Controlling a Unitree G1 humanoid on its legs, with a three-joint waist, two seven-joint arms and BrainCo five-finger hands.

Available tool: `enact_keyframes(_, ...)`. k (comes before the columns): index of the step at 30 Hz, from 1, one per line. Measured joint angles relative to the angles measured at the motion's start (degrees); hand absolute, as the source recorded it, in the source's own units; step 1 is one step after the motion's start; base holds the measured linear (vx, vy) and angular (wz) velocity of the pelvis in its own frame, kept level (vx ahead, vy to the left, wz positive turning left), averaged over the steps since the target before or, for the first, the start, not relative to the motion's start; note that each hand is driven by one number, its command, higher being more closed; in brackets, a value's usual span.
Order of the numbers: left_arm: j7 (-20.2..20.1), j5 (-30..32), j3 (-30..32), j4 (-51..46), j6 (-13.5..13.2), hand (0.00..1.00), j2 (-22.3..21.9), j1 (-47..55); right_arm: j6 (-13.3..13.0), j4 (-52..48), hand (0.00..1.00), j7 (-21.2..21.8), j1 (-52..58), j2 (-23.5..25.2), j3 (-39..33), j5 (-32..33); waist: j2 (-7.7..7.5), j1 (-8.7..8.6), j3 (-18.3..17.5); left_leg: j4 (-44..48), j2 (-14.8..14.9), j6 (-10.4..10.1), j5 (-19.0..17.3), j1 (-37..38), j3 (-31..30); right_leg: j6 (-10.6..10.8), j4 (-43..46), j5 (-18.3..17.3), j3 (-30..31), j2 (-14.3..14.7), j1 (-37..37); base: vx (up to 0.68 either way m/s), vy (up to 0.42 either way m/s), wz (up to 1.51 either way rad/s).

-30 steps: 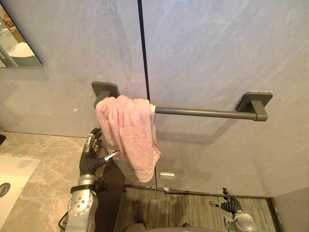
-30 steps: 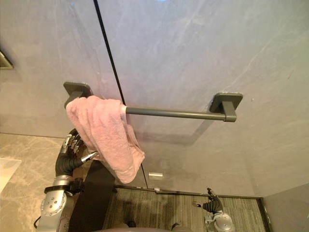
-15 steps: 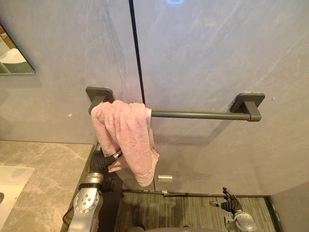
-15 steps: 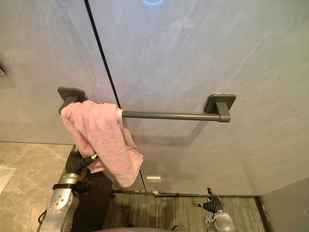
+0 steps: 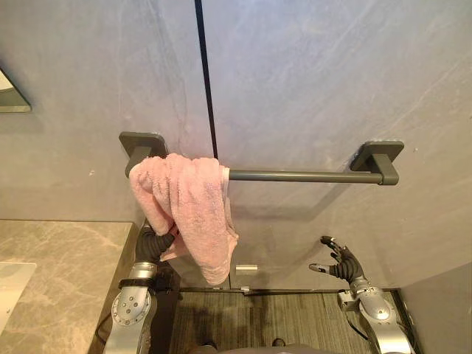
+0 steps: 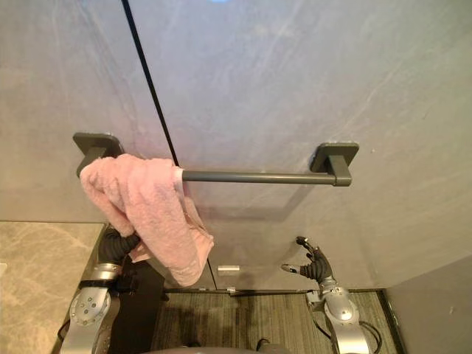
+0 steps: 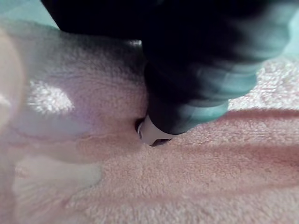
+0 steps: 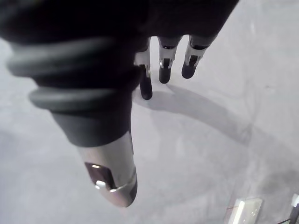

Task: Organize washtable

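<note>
Left of centre, you've got the pink towel (image 5: 188, 199) bunched on the bar's (image 5: 302, 175) left end. Your left hand (image 5: 153, 243) is tucked up under it, so can't tell its grip. Lower right, your right hand (image 5: 339, 262) hovers open, empty.

No word, number or sign can be read from where I stand. The one candidate is the small pale rectangular tag (image 5: 247, 268) low on the grey stone-look wall (image 5: 317, 81), and it is too small to tell whether it carries any print.
</note>
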Motion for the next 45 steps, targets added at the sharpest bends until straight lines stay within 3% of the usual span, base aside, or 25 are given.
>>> enact_keyframes(4,-0.1,0.2,0.0,-0.2,-0.1,1.00,0.0,0.0,0.0,-7.7,0.00,3.8,1.3,-6.2,2.9,4.6,0.44,-0.10,0.3,0.0,0.1,0.0,-0.1,-0.1,0.3,0.0,0.1,0.0,0.3,0.1,0.1,-0.04,-0.008,-0.04)
enact_keyframes(6,-0.2,0.2,-0.2,-0.2,-0.2,1.00,0.0,0.0,-1.7,-13.7,0.00,6.3,0.8,-9.7,4.3,10.0,0.67,-0.01,0.4,0.1,0.3,0.0,-0.1,-0.1,0.3,0.0,0.3,0.0,0.3,0.3,0.1,-0.02,-0.013,0.00)
enact_keyframes(10,-0.2,0.2,-0.5,-0.2,-0.6,1.00,0.0,0.1,-3.9,-17.1,0.00,8.7,-2.6,-11.4,6.4,16.6,0.68,0.05,0.4,0.3,0.5,0.0,-0.1,-0.1,0.3,0.0,0.4,0.0,0.3,0.4,0.1,-0.02,-0.010,0.00)
enact_keyframes(16,-0.1,0.2,-1.8,-0.2,-1.1,1.00,0.0,0.0,-4.1,-17.2,0.00,11.0,-8.6,-12.2,13.6,25.8,0.68,1.12,0.4,0.2,0.4,0.0,-0.1,-0.1,0.2,0.0,0.5,0.0,0.3,0.4,0.1,0.00,0.000,0.00)
enact_keyframes(20,-0.2,0.1,-3.0,-0.2,-1.3,1.00,-0.2,0.0,-4.1,-17.2,0.00,11.1,-12.8,-11.3,17.4,28.2,0.68,1.51,0.4,0.1,0.2,0.0,0.0,-0.1,-0.1,0.0,0.5,0.0,-0.1,0.2,0.1,0.00,-0.001,0.05)
enact_keyframes(25,-0.1,0.0,-3.0,-0.1,-1.3,1.00,-1.2,0.0,-4.1,-17.2,0.00,10.8,-15.3,-6.7,19.4,28.8,0.68,1.65,0.3,-0.3,-0.1,0.1,0.3,0.1,-0.5,0.0,0.5,0.0,-0.4,-0.1,0.5,0.00,0.000,0.04)
enact_keyframes(33,0.1,-0.2,-3.0,0.6,-1.4,1.00,-2.3,0.0,-4.2,-14.1,0.00,10.0,-18.9,-1.9,22.2,28.6,0.76,1.65,0.2,-4.0,-0.2,0.0,2.9,1.4,-1.9,0.0,0.5,0.0,-1.9,0.0,0.7,-0.02,-0.019,0.10)
enact_keyframes(45,1.0,-0.2,-2.7,0.6,-1.8,1.00,-3.6,-0.1,-4.2,-12.4,0.00,8.2,-19.5,2.9,22.5,27.2,0.52,1.91,-0.4,-5.9,-0.2,-0.1,4.2,1.9,-3.0,0.0,0.4,0.0,-3.0,0.0,0.9,-0.03,-0.014,0.04)
